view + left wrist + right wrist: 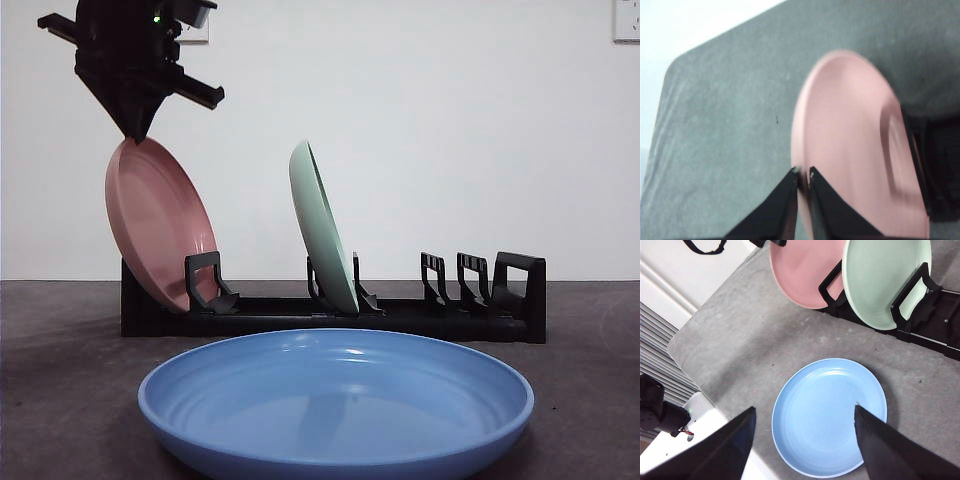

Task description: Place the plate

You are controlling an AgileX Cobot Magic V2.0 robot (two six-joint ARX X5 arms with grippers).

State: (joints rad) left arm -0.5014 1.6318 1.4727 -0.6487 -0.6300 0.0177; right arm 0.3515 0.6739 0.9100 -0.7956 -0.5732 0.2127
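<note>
Left gripper pinched tight on the top rim of the pink plate, jaws nearly together with only the rim between them. Pink plate leaning in the end slot of the black rack, lower edge down among the rack's prongs. Green plate upright in a slot further along the rack, well apart from the pink one. Blue plate flat on the grey table in front of the rack. Right gripper high over the blue plate, jaws spread wide, holding nothing.
</note>
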